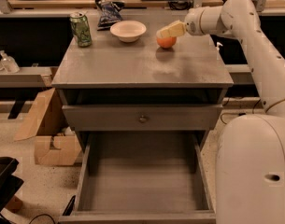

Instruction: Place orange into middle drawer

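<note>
desk: grey, flat top
back left: can, bag
back middle: bowl
back right: orange
pincer: at orange's top

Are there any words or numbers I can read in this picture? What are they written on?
No text here can be read.
Green can: it has print, but too blurred to read.
Dark bag behind the white bowl: its print is too blurred to read.
Orange, middle drawer, and the gripper right at the orange on the cabinet top: no writing shows.
</note>
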